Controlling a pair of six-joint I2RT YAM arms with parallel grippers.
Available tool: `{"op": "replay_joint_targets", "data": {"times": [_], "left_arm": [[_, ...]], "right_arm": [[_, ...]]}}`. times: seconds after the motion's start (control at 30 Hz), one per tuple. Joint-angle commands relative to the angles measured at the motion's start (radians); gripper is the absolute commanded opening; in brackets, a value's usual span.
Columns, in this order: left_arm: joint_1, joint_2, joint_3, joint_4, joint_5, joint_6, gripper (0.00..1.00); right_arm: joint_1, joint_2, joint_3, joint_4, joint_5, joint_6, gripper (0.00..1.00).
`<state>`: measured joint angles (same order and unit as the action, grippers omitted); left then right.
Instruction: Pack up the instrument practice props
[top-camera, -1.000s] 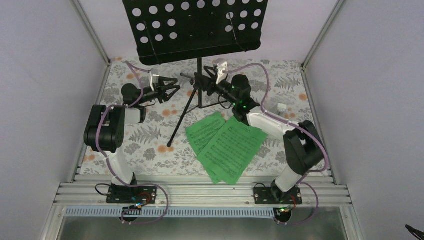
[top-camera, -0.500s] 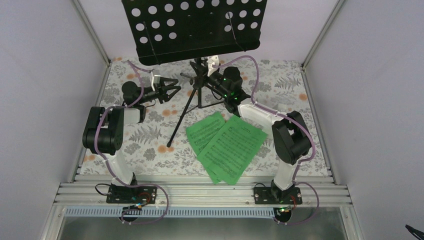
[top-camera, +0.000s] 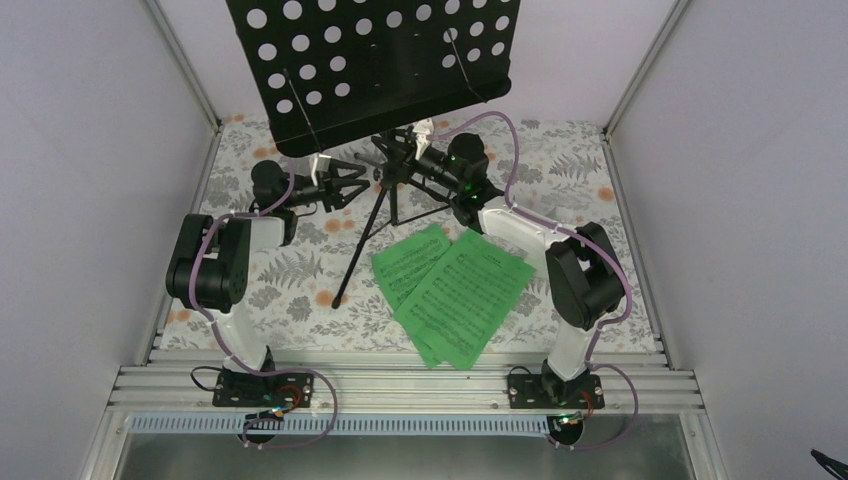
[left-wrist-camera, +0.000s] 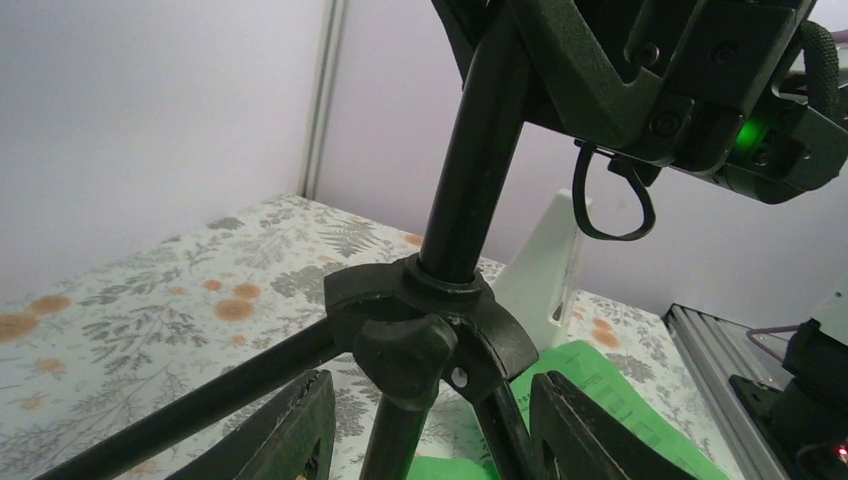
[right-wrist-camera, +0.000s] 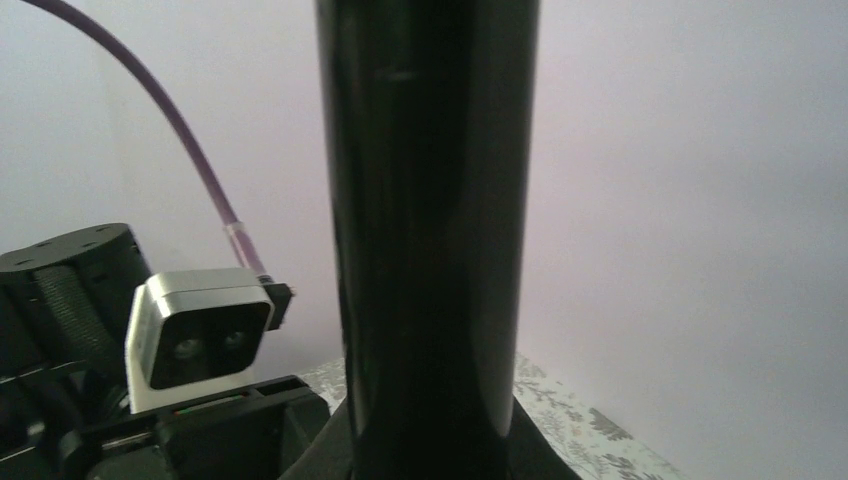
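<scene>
Black music stand (top-camera: 400, 95): round-holed desk tilted, tripod legs spread on the table. Two bright green sheet-music pages (top-camera: 455, 295) lie flat, overlapping, beside the legs. White pyramid metronome (left-wrist-camera: 545, 262) stands upright behind the stand.

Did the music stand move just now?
Yes. The stand swung left, its top now nearer the left corner post.

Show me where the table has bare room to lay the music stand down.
Bare table lies front-left, between the left arm and the tripod leg, and in the far-right corner. The middle is crowded: music stand, left gripper and right gripper at its pole, green sheets in front.
</scene>
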<state>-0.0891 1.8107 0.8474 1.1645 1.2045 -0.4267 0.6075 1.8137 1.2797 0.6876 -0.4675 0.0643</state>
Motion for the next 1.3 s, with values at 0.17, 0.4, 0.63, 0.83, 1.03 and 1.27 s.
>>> {"op": "replay_joint_targets", "data": {"times": [0.17,0.4,0.63,0.83,1.03,1.27], "left_arm": [[-0.036,0.022,0.066,0.002,0.066,0.032,0.47],[-0.059,0.071,0.111,0.009,0.074,0.004,0.4],[-0.064,0.122,0.124,0.118,0.06,-0.105,0.38],[-0.065,0.142,0.132,0.159,0.031,-0.169,0.28],[-0.066,0.142,0.113,0.251,-0.005,-0.336,0.11],[-0.07,0.017,0.079,-0.23,-0.238,-0.467,0.03]], "right_arm": [[0.011,-0.036,0.005,0.074,-0.105,0.08,0.04],[0.011,-0.036,0.006,0.07,-0.111,0.084,0.04],[0.011,-0.045,-0.002,0.07,-0.123,0.086,0.04],[0.012,-0.05,-0.005,0.071,-0.13,0.086,0.04],[0.012,-0.056,-0.014,0.071,-0.127,0.076,0.04],[0.012,-0.064,-0.026,0.065,-0.101,0.053,0.04]]}}
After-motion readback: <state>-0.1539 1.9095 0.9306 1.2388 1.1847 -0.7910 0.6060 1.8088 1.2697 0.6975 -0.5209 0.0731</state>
